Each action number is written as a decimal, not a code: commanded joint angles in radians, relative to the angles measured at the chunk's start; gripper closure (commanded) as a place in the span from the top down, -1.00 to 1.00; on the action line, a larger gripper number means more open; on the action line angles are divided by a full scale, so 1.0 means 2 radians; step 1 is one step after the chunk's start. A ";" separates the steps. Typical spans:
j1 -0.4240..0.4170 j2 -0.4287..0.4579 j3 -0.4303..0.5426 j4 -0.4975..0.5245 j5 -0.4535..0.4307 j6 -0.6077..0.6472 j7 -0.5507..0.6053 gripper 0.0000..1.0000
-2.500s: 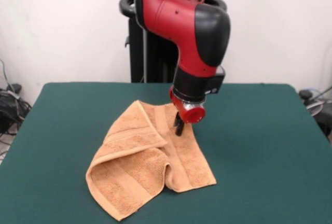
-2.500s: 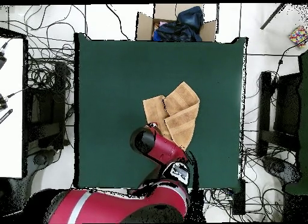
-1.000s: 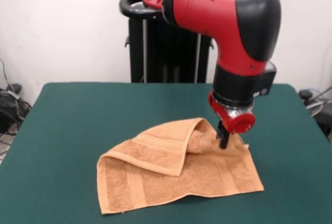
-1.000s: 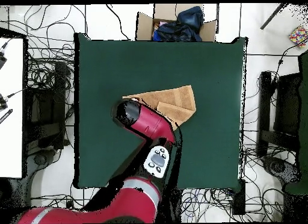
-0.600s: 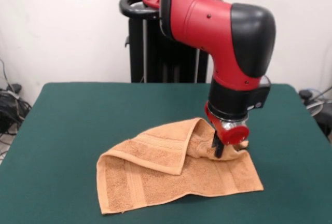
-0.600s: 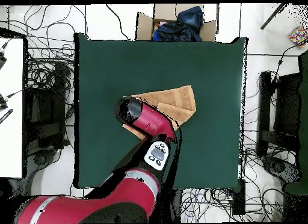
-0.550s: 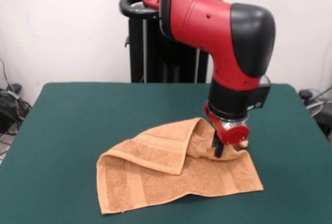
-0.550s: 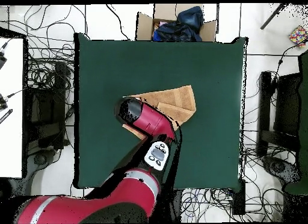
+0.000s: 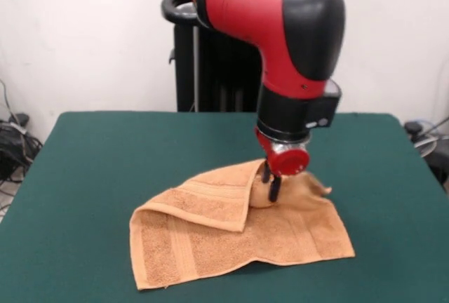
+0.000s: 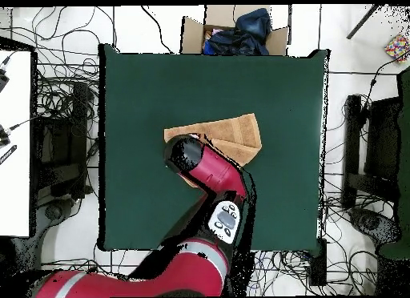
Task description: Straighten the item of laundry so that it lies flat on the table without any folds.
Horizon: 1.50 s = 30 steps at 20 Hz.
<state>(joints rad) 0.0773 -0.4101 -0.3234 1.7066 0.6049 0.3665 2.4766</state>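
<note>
Since the towel (image 9: 238,236) is soft, limp terry, it looks light and drapes. The fingers (image 9: 271,185) seem pinched on its raised fold, though this cannot be told for sure; the loose corner at 8 o'clock on the surface (image 9: 105,156) offers a good hold.

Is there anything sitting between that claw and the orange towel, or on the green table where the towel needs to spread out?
Nothing visible. The gripper is already down at the towel, at its raised fold. The table around the towel shows only bare green top, so nothing blocks it from being spread flat.
</note>
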 commanded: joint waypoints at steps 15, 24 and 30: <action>-0.076 -0.028 0.073 0.100 -0.043 -0.064 0.037 1.00; -0.082 0.011 0.069 0.079 -0.059 -0.097 0.045 1.00; -0.069 0.041 0.037 0.049 -0.066 -0.113 0.052 1.00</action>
<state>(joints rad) -0.0735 -0.4026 -0.3124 1.8485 0.4994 0.1889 2.4766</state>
